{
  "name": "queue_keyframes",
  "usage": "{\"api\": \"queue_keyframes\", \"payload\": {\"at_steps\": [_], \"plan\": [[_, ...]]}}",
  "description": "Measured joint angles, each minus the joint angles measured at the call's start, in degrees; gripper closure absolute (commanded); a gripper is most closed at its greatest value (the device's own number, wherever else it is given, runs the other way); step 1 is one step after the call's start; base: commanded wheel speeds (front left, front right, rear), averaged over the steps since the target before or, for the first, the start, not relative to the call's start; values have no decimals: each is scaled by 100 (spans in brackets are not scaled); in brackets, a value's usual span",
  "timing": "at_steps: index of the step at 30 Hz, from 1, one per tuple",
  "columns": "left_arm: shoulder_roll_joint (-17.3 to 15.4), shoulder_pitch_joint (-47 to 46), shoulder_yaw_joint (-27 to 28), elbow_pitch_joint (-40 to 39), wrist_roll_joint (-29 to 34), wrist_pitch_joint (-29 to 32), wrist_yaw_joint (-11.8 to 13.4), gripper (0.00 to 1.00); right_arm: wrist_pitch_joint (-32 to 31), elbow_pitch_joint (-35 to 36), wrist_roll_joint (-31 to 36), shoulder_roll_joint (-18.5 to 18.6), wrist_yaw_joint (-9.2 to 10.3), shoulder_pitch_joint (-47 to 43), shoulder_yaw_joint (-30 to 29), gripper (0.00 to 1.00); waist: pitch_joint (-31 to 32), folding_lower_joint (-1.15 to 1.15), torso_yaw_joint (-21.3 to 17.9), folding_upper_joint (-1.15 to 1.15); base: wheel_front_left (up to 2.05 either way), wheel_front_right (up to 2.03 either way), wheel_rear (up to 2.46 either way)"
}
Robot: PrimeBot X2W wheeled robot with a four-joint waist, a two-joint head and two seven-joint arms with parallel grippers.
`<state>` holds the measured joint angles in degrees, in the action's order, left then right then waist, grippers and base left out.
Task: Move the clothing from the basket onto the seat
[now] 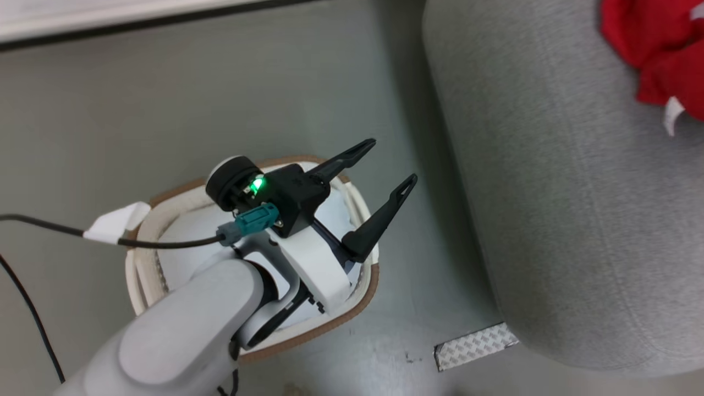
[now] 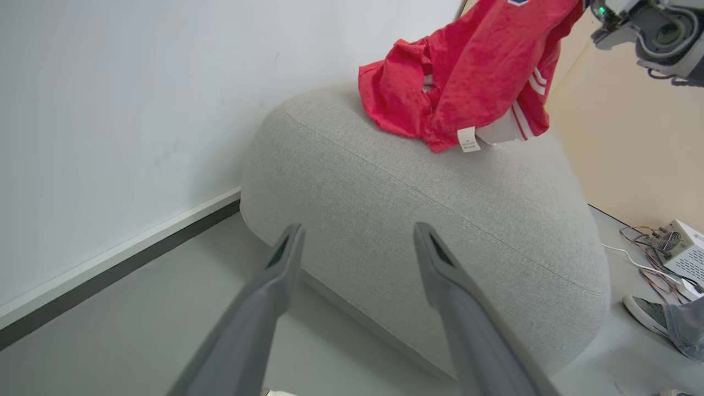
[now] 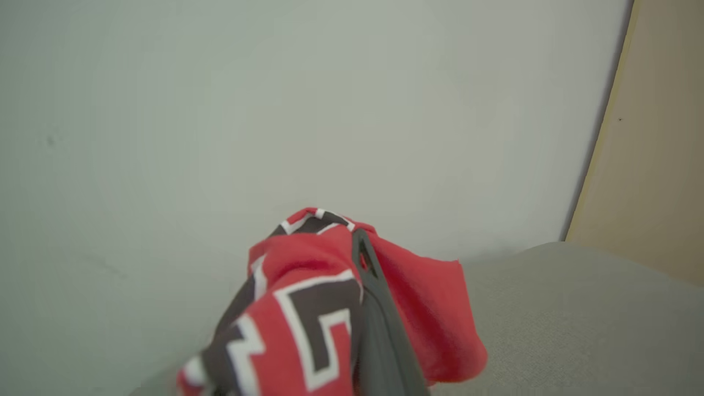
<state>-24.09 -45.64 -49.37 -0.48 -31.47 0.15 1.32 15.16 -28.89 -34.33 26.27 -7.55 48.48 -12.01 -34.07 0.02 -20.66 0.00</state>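
Observation:
The red clothing (image 2: 467,71) with white stripes hangs from above and drapes onto the top of the grey seat (image 2: 440,220). My right gripper (image 3: 352,247) is shut on this clothing (image 3: 308,308), whose dark and white print bunches around the one finger (image 3: 379,319) that shows. In the head view the clothing (image 1: 654,38) lies at the seat's (image 1: 550,192) far right. My left gripper (image 1: 393,160) hangs open and holds nothing above the cream basket (image 1: 363,297), left of the seat. In its own view the left gripper (image 2: 357,228) points at the seat's side.
A pale white pad (image 1: 187,242) lies inside the basket. A black cable (image 1: 33,308) runs across the floor at left. A metallic tape strip (image 1: 476,345) sits by the seat's base. A person's shoe (image 2: 649,313) and a wired electronics box (image 2: 682,247) are beyond the seat.

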Motion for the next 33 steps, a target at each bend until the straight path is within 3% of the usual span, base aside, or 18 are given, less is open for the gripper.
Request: {"api": "queue_keyframes", "payload": {"at_steps": [4, 9, 10, 13, 14, 15, 26, 33], "plan": [[-12, -48, 8, -30, 16, 7, 1, 0, -122, -784, 178, 253, 0, 276, 51, 100, -311, 0, 168, 0, 0, 0, 0], [-34, -85, 25, -12, 18, -51, 2, 0, -870, -1820, 267, 291, 0, 584, 405, 98, -535, -1, 393, 0, 0, 0, 0], [-36, -85, 31, -1, 18, -76, 5, 0, -1089, -2050, 255, 283, 0, 637, 456, 86, -558, -1, 430, 0, 0, 0, 0], [-29, -83, 30, 40, 18, -133, 8, 0, -1574, -2466, 247, 249, 0, 730, 683, 63, -558, -1, 512, 0, 0, 0, 0], [-26, -82, 26, 59, 16, -154, 8, 0, -1741, -2552, 245, 252, 0, 767, 783, 25, -539, -1, 527, 0, 0, 0, 0], [-20, -81, 27, 75, 16, -172, 8, 0, -1829, -2598, 222, 252, 0, 789, 857, 0, -514, -1, 539, 0, 0, 0, 0], [105, 101, -3, 356, -93, -431, 25, 0, -2426, -2738, -71, 433, 0, 745, 1613, 0, -13, -2, 551, 0, 0, 0, 0], [204, 366, -2, 575, -240, -642, 65, 0, -3032, -2349, -396, 743, 0, 326, 2114, 0, 559, -3, 557, 0, 0, 0, 0]]}}
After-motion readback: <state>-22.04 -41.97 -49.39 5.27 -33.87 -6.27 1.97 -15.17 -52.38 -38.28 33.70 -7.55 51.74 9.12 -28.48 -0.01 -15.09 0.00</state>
